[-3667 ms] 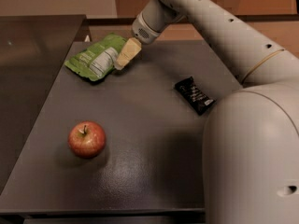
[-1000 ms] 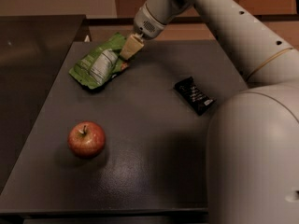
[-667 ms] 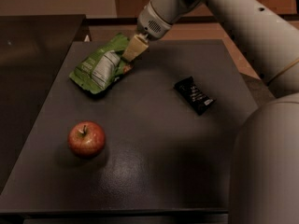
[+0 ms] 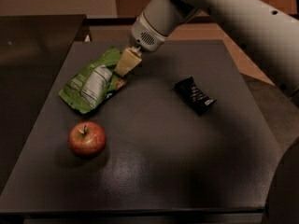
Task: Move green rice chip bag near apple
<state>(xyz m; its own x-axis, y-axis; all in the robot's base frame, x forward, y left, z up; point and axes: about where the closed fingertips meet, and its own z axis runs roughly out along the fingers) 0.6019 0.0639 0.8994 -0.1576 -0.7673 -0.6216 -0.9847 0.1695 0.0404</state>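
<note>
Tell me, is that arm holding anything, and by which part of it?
Yes. The gripper is shut on the green rice chip bag, pinching the edge that faces the black wrapper. The apple lies untouched.

Single camera: we look steeply down, close, across table. Arm enters from upper right. Gripper sits upper left of centre, pinching bag. Apple nearest us, lower left.
</note>
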